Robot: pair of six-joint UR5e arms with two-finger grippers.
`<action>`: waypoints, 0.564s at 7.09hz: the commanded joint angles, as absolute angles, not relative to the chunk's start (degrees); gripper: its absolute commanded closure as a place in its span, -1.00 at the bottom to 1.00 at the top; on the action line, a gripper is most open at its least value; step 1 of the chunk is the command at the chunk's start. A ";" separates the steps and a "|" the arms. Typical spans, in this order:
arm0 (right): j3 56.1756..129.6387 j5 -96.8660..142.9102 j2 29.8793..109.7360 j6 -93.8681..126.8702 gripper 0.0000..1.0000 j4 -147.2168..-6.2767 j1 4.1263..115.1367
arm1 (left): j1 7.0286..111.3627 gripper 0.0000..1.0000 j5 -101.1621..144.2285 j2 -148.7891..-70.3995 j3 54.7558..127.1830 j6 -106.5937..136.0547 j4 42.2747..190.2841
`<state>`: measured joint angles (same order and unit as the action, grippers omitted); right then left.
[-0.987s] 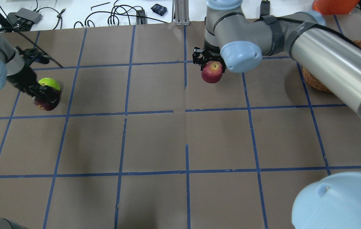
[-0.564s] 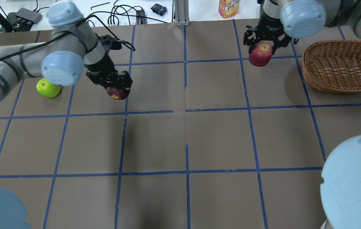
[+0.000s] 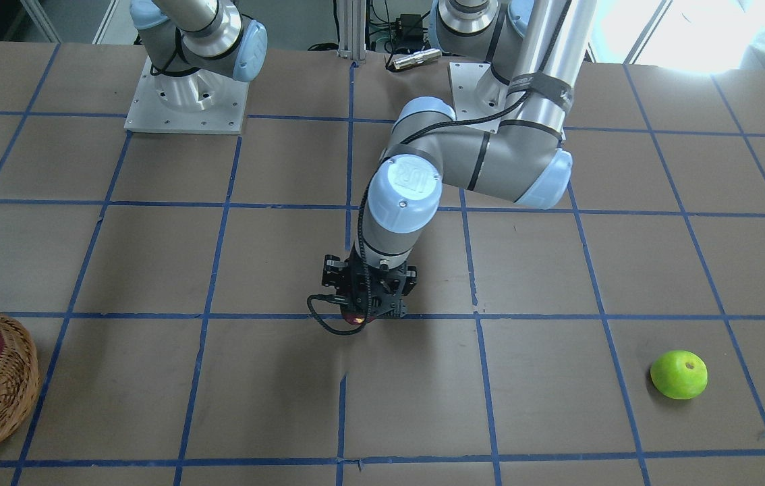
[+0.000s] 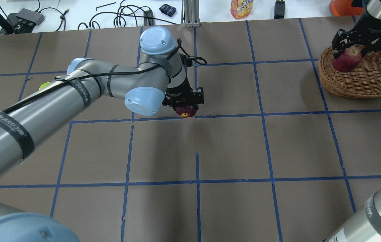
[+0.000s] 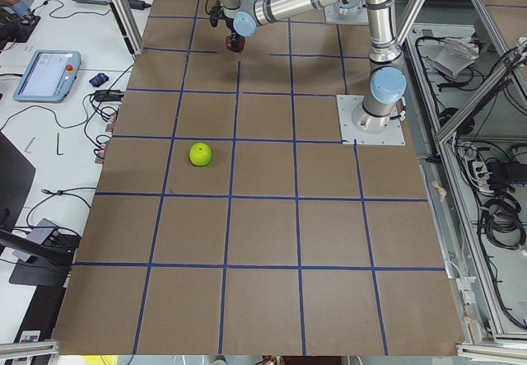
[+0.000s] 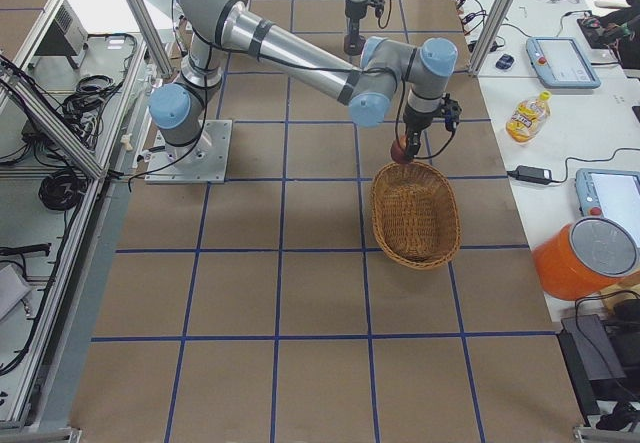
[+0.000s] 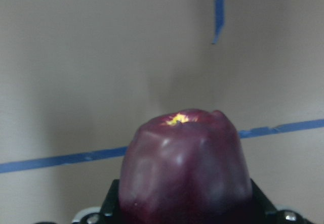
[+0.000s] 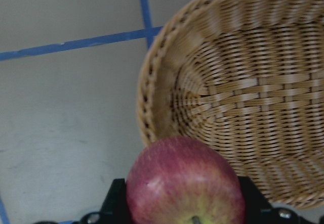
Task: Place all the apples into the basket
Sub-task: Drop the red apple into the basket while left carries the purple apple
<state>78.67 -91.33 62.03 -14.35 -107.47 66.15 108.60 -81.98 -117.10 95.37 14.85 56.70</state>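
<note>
My left gripper (image 4: pixel 186 107) is shut on the dark maroon apple (image 4: pixel 185 111), held above the table's middle; the left wrist view shows that apple (image 7: pixel 185 168) between the jaws. My right gripper (image 4: pixel 349 53) is shut on the red apple (image 4: pixel 346 61), which hangs over the near-left rim of the wicker basket (image 4: pixel 372 84). In the right wrist view the red apple (image 8: pixel 185 183) sits just over the basket (image 8: pixel 243 97) edge. The green apple (image 3: pixel 678 374) lies alone on the table at the robot's left, mostly hidden behind my left arm in the overhead view.
A juice bottle (image 4: pixel 239 8), an orange container (image 4: pixel 343 6) and cables lie on the white bench beyond the table's far edge. Blue tape lines grid the brown table. My left arm stretches across the table's left half.
My left gripper has carried the maroon apple rightward to the table's middle. My right gripper has carried the red apple right to the basket's rim.
</note>
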 commanded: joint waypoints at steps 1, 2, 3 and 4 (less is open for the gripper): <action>78.57 -90.36 59.60 -18.53 0.69 -110.04 62.41 | 111.79 -0.88 -82.35 -120.49 96.06 23.16 54.49; 78.57 -86.26 59.59 -19.85 0.27 -110.56 62.40 | 112.32 -1.00 -82.44 -120.85 95.37 24.51 53.97; 78.66 -84.57 59.33 -20.12 -0.34 -111.52 62.40 | 111.37 -1.00 -82.18 -118.85 94.23 23.39 54.23; 78.58 -84.81 59.33 -19.95 -0.61 -111.53 62.40 | 110.23 -1.00 -82.18 -117.26 92.83 21.73 54.66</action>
